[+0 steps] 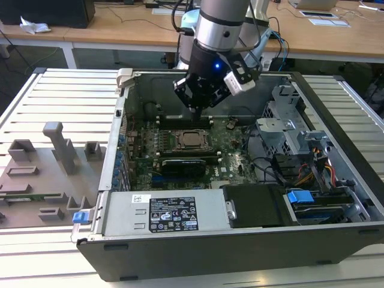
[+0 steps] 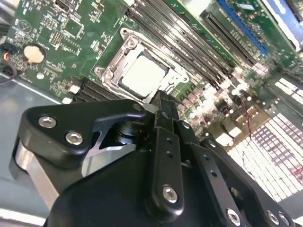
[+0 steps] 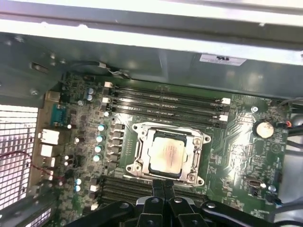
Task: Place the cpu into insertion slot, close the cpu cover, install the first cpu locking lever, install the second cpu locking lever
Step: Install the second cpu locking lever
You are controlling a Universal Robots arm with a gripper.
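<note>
Claw (image 3: 163, 189) pressed together above silvery square cpu (image 3: 169, 152) under framed cpu cover (image 3: 201, 142).

1 robot arm (image 1: 219, 27) w/ 1 hand (image 1: 193, 108). 1 open PC case (image 1: 240, 246) on the bench (image 1: 54, 96). Inside: 1 green motherboard (image 3: 236, 156), 1 insertion slot (image 3: 142, 142), 1 cpu (image 3: 167, 152) seated in it, 1 cpu cover (image 3: 201, 138) around it. 1 coin battery (image 3: 263, 128). In the first wrist view, 4 long memory slots (image 3: 165, 101) on one side of the socket; more on the other side, count unclear. 1 power supply (image 1: 162, 213) w/ label. 2 blue tabs (image 1: 300, 197) in the exterior view.
</note>
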